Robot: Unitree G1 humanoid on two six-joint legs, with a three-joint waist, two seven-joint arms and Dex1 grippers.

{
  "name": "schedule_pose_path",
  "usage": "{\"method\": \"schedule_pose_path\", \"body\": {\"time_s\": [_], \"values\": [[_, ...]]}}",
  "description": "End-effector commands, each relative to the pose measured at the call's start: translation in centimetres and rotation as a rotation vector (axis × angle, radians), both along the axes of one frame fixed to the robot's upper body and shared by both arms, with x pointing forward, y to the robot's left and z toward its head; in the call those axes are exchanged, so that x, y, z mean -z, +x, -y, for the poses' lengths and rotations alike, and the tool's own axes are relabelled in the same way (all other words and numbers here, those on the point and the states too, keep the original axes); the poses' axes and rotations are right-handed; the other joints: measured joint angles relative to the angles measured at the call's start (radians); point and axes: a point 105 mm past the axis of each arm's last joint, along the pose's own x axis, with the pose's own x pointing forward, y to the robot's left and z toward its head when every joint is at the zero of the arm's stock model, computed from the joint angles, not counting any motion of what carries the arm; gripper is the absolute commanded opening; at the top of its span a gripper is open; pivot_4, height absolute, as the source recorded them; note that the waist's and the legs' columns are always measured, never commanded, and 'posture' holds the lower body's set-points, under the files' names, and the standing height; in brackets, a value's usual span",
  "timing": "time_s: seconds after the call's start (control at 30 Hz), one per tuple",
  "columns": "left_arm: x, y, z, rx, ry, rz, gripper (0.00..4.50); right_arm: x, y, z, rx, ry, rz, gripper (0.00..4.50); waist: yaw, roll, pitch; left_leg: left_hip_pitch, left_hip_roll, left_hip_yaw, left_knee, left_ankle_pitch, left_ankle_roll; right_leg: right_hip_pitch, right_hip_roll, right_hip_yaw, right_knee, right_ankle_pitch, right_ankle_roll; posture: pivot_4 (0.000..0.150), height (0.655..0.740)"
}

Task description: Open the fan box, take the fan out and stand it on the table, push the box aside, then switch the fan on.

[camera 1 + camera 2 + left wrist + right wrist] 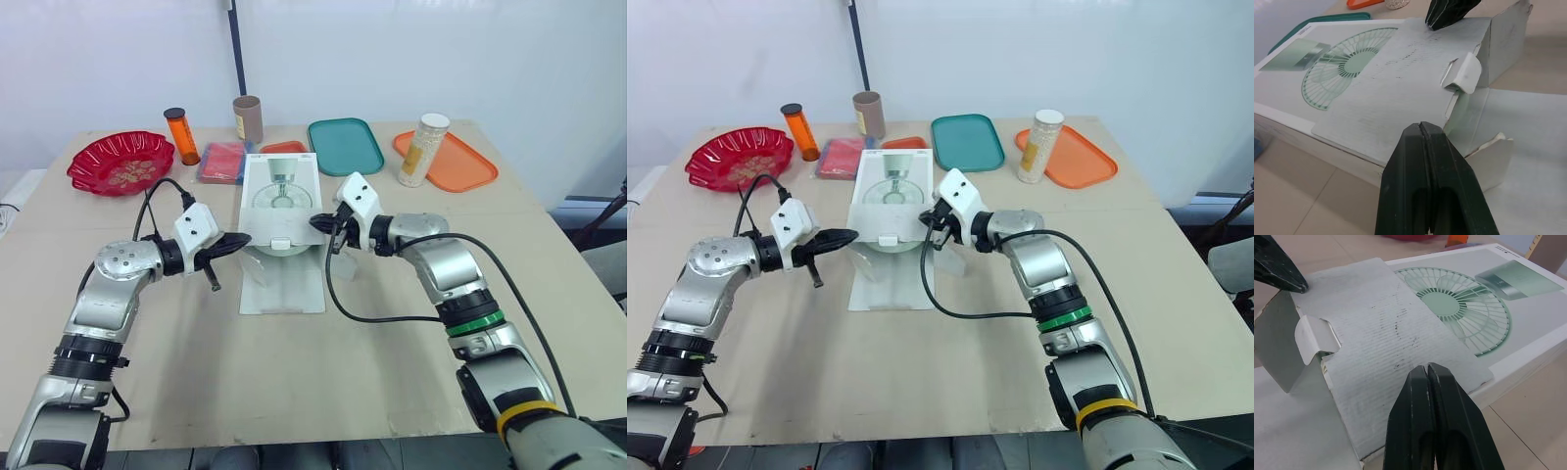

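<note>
You have the left hand [235, 241] at the box's [280, 192] 9 o'clock, right hand [319, 223] at 3, both pinched together, likely steadying it.

The tan table [294, 392] carries a white fan box [281, 196] at its middle, with the box's flap [284, 289] lying flat toward 6 o'clock. Seen from the box, a red bowl [120, 162] lies at 10 o'clock. An orange bottle [181, 136] and a pink packet [221, 163] are at 11, a brown tube [248, 118] at 12, a teal tray [345, 146] at 1 and an orange tray [465, 168] at 2.
</note>
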Motion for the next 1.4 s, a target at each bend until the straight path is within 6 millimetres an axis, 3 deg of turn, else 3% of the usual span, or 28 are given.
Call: {"method": "schedule_pose_path", "body": {"time_s": [0.03,0.2,0.43,0.93,1.17,1.4], "values": [[-1.9,-1.4,1.7,0.092,0.013,0.053,0.00,0.4,-0.3,-0.2,-0.012,-0.008,-0.008,0.04,0.000,0.000,0.000,0.000,0.000,0.000,0.000,0.000,0.000,0.000,0.000,0.000,0.000,0.000,0.000,0.150,0.7400],[-1.3,-2.0,2.7,0.144,0.085,0.058,0.00,0.7,-0.4,-0.4,-0.012,-0.013,-0.011,0.04,0.000,0.000,0.000,0.000,0.000,0.000,0.000,0.000,0.000,0.000,0.000,0.000,0.000,0.000,0.000,0.150,0.7400],[1.1,-1.5,2.6,0.127,0.307,0.093,0.00,0.8,-0.6,-0.6,-0.020,-0.018,-0.011,0.04,0.000,0.000,0.000,0.000,0.000,0.000,0.000,0.000,0.000,0.000,0.000,0.000,0.000,0.000,0.000,0.150,0.7400],[-0.6,-2.5,0.3,0.060,0.491,0.129,0.00,1.0,-0.8,-1.3,-0.047,-0.023,-0.007,0.04,-0.002,0.000,0.000,0.000,0.000,0.000,0.000,0.000,0.000,0.000,0.001,0.000,0.000,0.000,0.000,0.150,0.7400],[-4.6,-1.8,1.9,0.044,0.344,0.210,0.00,1.2,-0.8,-1.5,-0.054,-0.025,-0.008,0.04,-0.003,-0.001,0.000,0.000,0.000,0.000,0.000,0.000,0.000,0.000,0.001,0.000,0.000,0.000,0.000,0.150,0.7400],[-3.7,-1.4,2.1,0.116,0.443,0.192,0.00,1.2,-0.8,-1.7,-0.054,-0.022,-0.006,0.04,-0.015,-0.001,0.000,0.000,0.000,0.000,-0.001,0.000,0.000,0.000,0.001,0.000,0.000,0.000,0.000,0.150,0.7400]]}}
